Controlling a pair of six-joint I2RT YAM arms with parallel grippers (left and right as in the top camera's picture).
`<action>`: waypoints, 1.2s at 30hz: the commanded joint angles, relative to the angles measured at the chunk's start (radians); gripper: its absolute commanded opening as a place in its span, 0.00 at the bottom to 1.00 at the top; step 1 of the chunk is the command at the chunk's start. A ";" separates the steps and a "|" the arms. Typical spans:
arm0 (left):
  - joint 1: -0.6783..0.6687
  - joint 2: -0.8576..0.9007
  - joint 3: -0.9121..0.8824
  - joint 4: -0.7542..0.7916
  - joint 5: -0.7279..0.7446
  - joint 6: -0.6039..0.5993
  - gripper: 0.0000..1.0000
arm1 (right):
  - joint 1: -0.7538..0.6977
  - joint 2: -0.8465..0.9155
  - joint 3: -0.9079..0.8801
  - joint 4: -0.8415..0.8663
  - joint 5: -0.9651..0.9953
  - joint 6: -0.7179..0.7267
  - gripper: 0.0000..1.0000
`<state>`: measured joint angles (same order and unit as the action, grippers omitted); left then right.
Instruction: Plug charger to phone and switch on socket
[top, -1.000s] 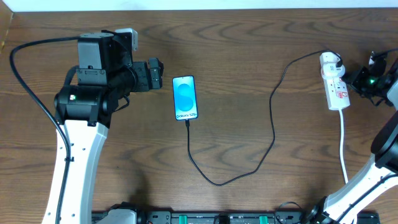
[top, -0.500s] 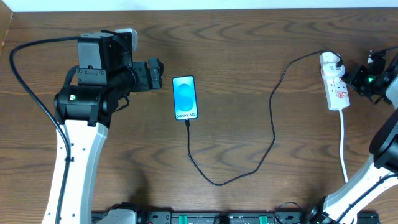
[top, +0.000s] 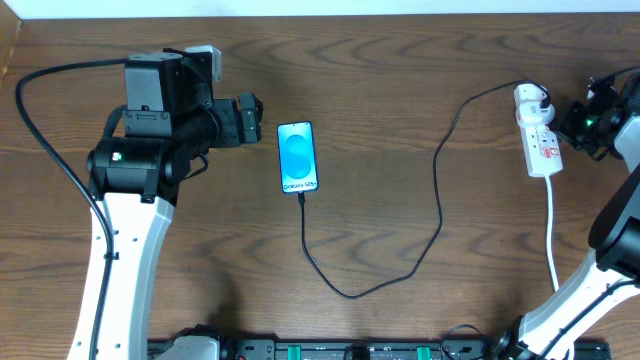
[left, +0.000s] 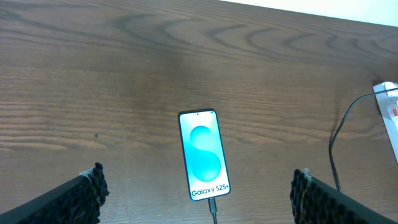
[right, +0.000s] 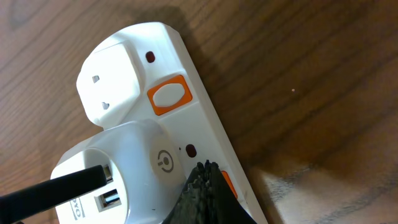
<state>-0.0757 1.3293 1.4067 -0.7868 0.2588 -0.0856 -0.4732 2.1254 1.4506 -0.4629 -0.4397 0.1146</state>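
Observation:
The phone (top: 298, 157) lies flat at centre-left, its blue screen lit (left: 204, 154). The charger (top: 438, 215) is a thin black cable; its connector tip (left: 212, 204) sits in the phone's bottom edge. It loops across the table to a white plug (right: 124, 171) seated in the socket (top: 537, 132). My left gripper (left: 198, 186) is open, hanging above and just left of the phone. My right gripper (right: 208, 169) is shut and empty. Its tip rests over the socket's lower orange switch (right: 227, 184) and hides most of it. The upper orange switch (right: 171, 95) is fully visible.
The socket's thick white cord (top: 552, 235) runs toward the front edge at the right. The left arm's black cable (top: 40, 130) arcs over the left side of the table. A pale patch (right: 329, 193) lies just right of the socket.
My right gripper has edged slightly toward the socket. The left arm, the phone and the cable have not moved.

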 joint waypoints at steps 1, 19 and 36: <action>0.003 -0.004 0.005 -0.002 -0.006 -0.005 0.95 | 0.079 0.037 -0.061 -0.065 -0.085 0.008 0.01; 0.003 -0.004 0.005 -0.002 -0.006 -0.005 0.95 | 0.129 0.037 -0.074 -0.100 -0.083 0.028 0.01; 0.003 -0.004 0.005 -0.002 -0.006 -0.005 0.95 | 0.055 -0.010 -0.053 -0.074 0.010 0.102 0.01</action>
<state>-0.0757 1.3293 1.4067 -0.7872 0.2592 -0.0856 -0.4347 2.0914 1.4368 -0.5045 -0.3332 0.1871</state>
